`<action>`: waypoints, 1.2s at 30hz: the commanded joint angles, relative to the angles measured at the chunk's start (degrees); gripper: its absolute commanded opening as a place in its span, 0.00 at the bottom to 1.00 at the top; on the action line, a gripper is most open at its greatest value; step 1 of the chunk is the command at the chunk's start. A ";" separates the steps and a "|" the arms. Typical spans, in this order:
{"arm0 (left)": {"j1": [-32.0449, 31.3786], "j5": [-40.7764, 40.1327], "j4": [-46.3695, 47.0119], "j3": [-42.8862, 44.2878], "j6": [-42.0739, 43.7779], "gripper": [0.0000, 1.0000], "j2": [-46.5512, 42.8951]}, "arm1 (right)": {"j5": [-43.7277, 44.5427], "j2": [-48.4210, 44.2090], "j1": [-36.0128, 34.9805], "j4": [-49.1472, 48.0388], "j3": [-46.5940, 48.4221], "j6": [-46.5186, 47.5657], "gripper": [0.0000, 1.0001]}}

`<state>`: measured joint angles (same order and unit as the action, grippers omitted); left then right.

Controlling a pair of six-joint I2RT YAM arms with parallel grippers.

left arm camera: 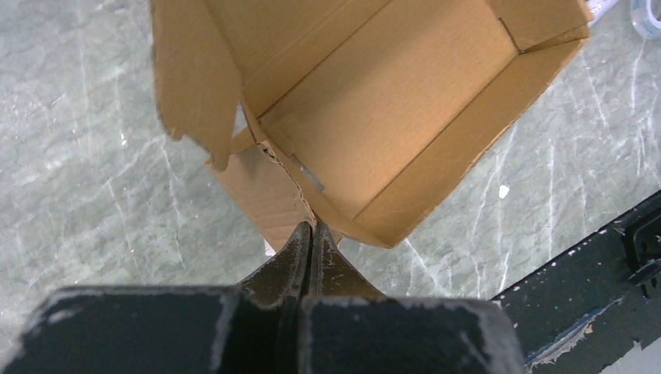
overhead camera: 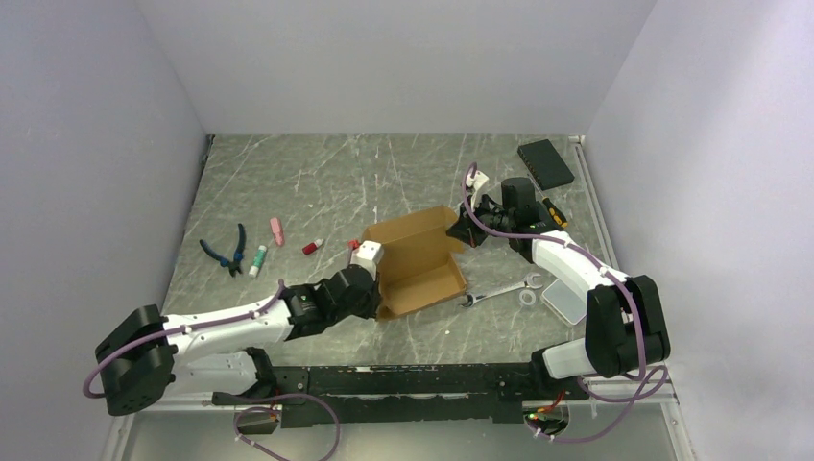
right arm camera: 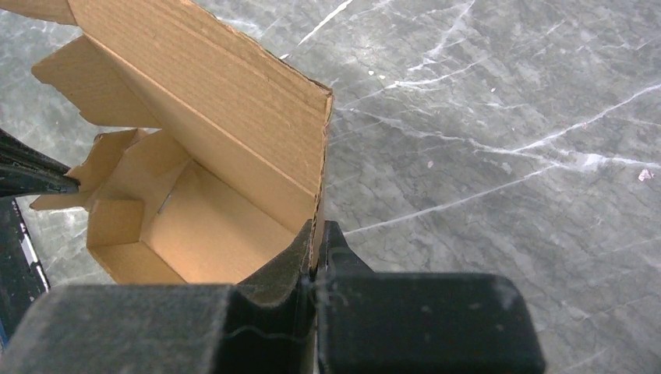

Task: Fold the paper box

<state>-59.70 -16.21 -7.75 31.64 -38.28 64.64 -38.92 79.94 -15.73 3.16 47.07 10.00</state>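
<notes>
Mid-fold, walls up: left gripper (left arm camera: pixel 312 227) pinches a box (left arm camera: pixel 390 117) corner at its tips, right gripper (right arm camera: pixel 316 234) clamps the opposite wall edge; next probably tuck end flaps in.

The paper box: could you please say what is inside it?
Inside the paper box only bare cardboard shows, plus a small folded-in tab; anything beneath that tab is covered.

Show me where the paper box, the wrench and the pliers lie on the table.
paper box (overhead camera: pixel 422 285): top external view, on its inner floor.
wrench (overhead camera: pixel 499 291): top external view, on the middle of its shaft.
pliers (overhead camera: pixel 234 259): top external view, near the pivot.
</notes>
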 commanded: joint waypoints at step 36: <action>6.57 7.87 -1.13 9.55 1.17 0.19 7.74 | -2.14 0.46 -0.93 -0.81 1.97 -0.77 0.00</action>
<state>-53.76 -10.09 -10.00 42.37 -35.90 73.65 -39.42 80.31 -16.23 3.14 47.07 9.82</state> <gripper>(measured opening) 0.172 0.019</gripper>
